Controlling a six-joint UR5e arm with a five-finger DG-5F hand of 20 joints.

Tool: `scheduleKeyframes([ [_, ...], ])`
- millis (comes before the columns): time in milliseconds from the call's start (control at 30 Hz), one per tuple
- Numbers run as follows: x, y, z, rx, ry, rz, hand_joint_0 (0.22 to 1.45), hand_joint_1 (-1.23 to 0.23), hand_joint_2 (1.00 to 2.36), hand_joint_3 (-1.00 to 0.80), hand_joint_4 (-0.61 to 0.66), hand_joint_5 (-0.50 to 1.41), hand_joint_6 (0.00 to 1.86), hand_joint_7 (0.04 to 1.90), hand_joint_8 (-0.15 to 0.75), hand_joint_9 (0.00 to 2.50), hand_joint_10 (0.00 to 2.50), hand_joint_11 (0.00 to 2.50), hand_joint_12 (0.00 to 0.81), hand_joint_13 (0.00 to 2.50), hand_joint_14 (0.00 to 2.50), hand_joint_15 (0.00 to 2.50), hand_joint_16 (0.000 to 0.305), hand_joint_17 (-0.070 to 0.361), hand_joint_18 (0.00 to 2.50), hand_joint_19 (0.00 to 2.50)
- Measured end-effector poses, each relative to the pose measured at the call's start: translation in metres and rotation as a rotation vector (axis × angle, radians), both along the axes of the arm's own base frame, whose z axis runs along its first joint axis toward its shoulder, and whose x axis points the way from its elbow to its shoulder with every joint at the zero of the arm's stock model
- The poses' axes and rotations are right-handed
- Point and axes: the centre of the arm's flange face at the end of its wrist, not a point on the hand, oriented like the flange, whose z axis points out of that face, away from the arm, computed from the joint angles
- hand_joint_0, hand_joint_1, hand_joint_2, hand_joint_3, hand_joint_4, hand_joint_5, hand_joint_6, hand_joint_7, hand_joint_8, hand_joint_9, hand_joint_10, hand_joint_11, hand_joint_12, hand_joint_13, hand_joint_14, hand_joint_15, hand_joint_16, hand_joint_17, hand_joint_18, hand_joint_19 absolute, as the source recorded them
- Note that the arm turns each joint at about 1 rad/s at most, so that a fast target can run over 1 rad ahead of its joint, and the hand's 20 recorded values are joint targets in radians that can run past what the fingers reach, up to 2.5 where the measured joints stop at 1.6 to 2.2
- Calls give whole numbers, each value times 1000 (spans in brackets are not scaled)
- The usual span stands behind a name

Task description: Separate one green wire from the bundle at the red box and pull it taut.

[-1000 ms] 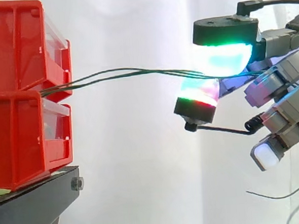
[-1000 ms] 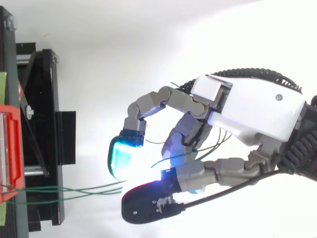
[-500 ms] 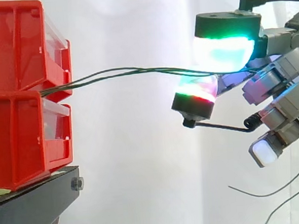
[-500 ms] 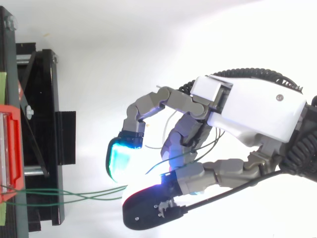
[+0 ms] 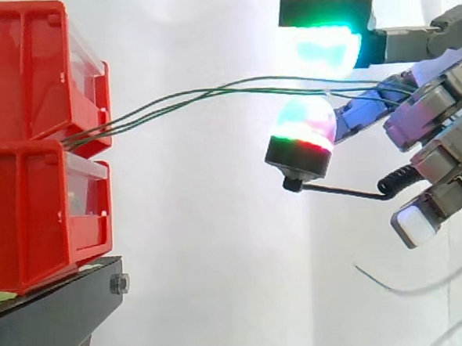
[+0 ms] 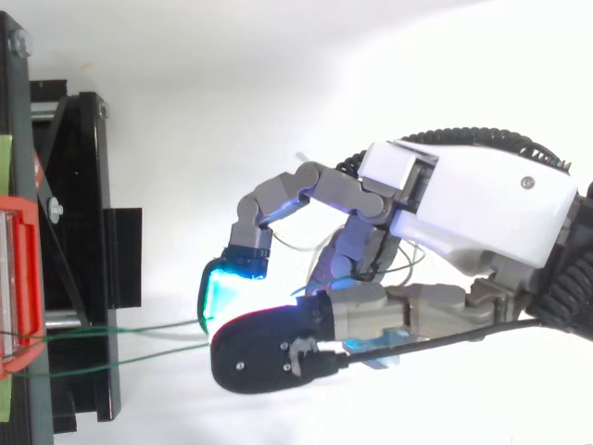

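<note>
Side view: green wires [image 5: 141,111] run from between stacked red boxes [image 5: 22,92] to the robot hand [image 5: 434,102].
Wires: bowed, rising rightward.
Robot hand: grip cannot be told.

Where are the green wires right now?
In the side view the green wires leave the gap between the two stacked red bins on the left and rise rightwards through open air into the hand.

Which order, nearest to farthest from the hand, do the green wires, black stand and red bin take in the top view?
1. Green wires, running right up to the hand.
2. Black stand, left of the hand.
3. Red bin, at the far left edge.
</note>
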Motion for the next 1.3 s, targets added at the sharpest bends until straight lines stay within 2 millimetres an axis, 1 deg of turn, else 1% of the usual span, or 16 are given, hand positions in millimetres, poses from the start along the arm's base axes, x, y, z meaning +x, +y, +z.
scheduleKeyframes([
  [167,0,1,-1,1,-4,1,435,-524,1000,-500,103,-144,880,976,266,1585,707,1477,371,1643,11,1459,61,138,958,663],
  [267,0,1,-4,2,-5,1,439,-577,1000,-500,105,-146,878,974,258,1576,709,1466,370,1634,11,1465,61,137,952,666],
  [300,0,1,-6,2,-7,1,484,-636,1000,-500,89,-150,876,993,236,1558,660,1527,341,1600,12,1488,57,127,911,689],
  [367,1,1,-8,4,-11,2,558,-683,1000,-500,73,-153,875,1015,201,1548,592,1588,298,1572,14,1507,52,117,866,707],
  [433,1,2,-9,5,-16,2,596,-701,1005,-432,64,-153,879,1023,195,1545,578,1604,290,1567,15,1508,50,114,855,715],
  [533,1,2,-9,6,-19,2,599,-708,1009,-388,54,-153,883,1039,199,1545,581,1606,297,1563,15,1516,50,113,853,716],
  [567,1,2,-9,6,-20,1,599,-707,1009,-393,61,-153,883,1036,206,1545,585,1602,293,1562,14,1516,50,113,851,723],
  [667,2,2,-9,6,-21,1,535,-603,1000,-500,76,-153,881,1007,213,1548,606,1586,318,1570,14,1489,53,119,867,710],
  [800,2,1,-10,5,-20,0,493,-542,1000,-500,83,-151,877,994,234,1555,621,1551,345,1574,14,1457,56,127,887,694],
  [867,1,0,-9,5,-20,-2,491,-541,1000,-500,77,-151,877,986,232,1558,607,1544,338,1573,13,1455,57,127,885,694],
  [933,2,-2,-9,5,-19,-4,519,-563,1000,-500,77,-151,875,1005,211,1554,555,1574,323,1551,15,1440,54,123,865,704],
  [1033,2,-5,-9,5,-20,-8,574,-630,1007,-402,73,-149,878,1046,208,1568,147,1728,324,1480,21,1366,52,116,827,704],
  [1100,2,-7,-9,5,-22,-10,587,-644,1011,-347,62,-148,881,1049,215,1574,0,1763,320,1419,24,1318,51,115,816,707],
  [1167,2,-8,-9,3,-22,-10,589,-654,1012,-319,54,-146,882,1055,215,1527,6,1666,336,1354,26,1251,51,114,801,699],
  [1267,2,-9,-9,1,-21,-10,595,-680,1013,-267,60,-142,886,1039,259,1411,18,1276,385,1192,28,1007,54,121,802,664],
  [1300,2,-9,-9,0,-20,-9,595,-681,1013,-263,58,-141,887,1027,262,1395,18,1242,393,1163,28,967,54,121,794,663],
])
